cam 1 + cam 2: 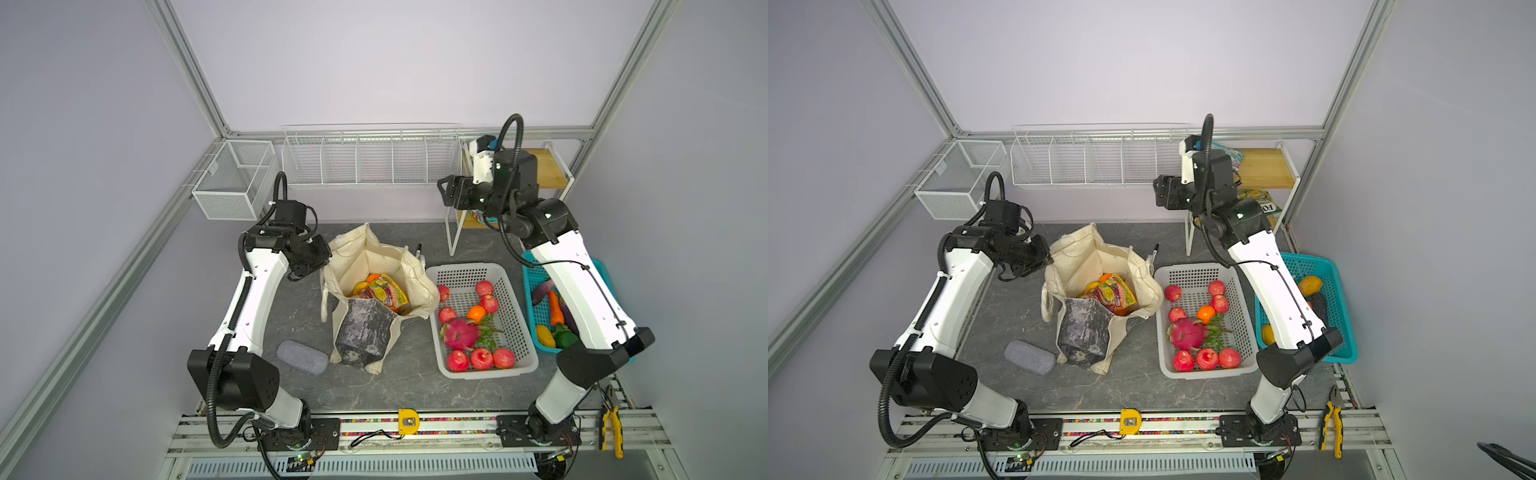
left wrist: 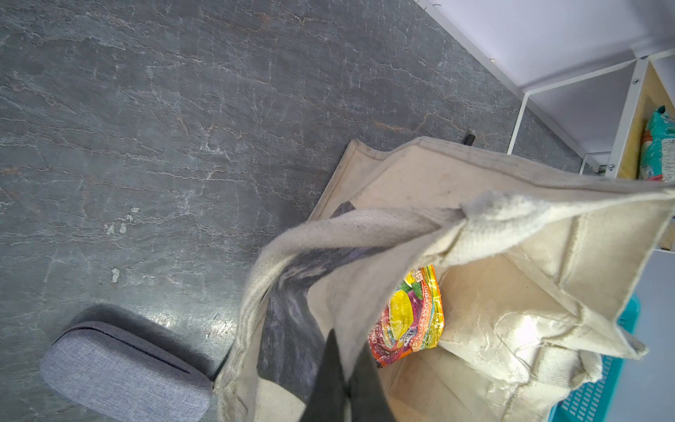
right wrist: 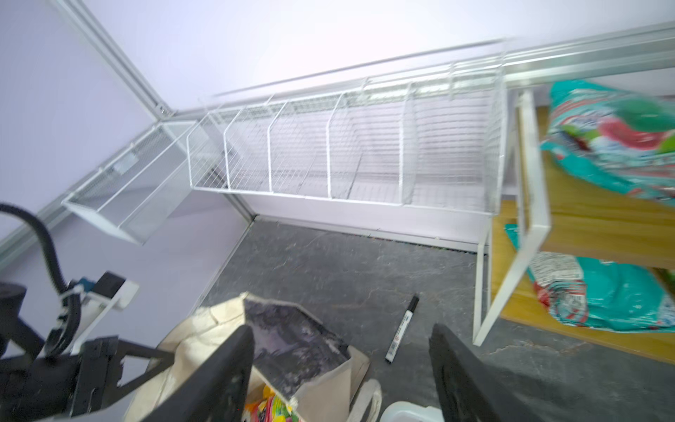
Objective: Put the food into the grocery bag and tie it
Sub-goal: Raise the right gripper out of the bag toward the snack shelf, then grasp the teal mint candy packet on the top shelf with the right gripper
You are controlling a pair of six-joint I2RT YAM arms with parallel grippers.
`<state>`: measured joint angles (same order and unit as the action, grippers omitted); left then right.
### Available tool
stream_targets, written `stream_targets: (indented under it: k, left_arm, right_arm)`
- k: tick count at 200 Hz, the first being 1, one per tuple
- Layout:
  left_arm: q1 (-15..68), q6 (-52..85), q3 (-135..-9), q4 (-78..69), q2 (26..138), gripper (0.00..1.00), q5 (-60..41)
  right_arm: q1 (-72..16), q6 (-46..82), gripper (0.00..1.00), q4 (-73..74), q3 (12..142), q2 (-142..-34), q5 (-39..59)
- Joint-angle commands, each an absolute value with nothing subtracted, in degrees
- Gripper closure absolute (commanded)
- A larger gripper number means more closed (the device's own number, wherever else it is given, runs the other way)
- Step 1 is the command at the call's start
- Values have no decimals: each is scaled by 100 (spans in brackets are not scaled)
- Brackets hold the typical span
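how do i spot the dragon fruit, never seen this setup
Find the white basket right of the cream bag in both top views. Among its round red apples, the dragon fruit lies mid-basket, beside an orange. It alone is large, pink and green-leafed.

The open grocery bag (image 1: 365, 257) stands on the table (image 1: 415, 390), a snack packet (image 1: 386, 293) inside; a white basket (image 1: 461, 270) of red apples (image 1: 481, 358) sits just beside.
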<state>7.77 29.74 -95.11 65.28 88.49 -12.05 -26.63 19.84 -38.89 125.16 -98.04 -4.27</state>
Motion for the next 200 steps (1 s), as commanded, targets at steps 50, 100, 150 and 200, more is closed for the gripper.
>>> stream_targets:
  k: [50, 100, 150, 200]
  left_arm:
    - [761, 2861, -9571, 6539, 8581, 100, -1263]
    - [760, 2848, -9449, 6517, 8533, 100, -1270]
    - [763, 2830, -9404, 6479, 8536, 100, -1323]
    - [759, 2795, -9378, 6486, 8548, 100, -1367]
  right_arm:
    - [-958, 3620, 23, -2831, 12190, -9557, 287]
    - [-282, 4463, 24, -2573, 12394, -9927, 736]
    - [-1, 4920, 25, -2497, 12480, -10167, 885]
    - [123, 5310, 27, -2553, 12507, -10417, 1091]
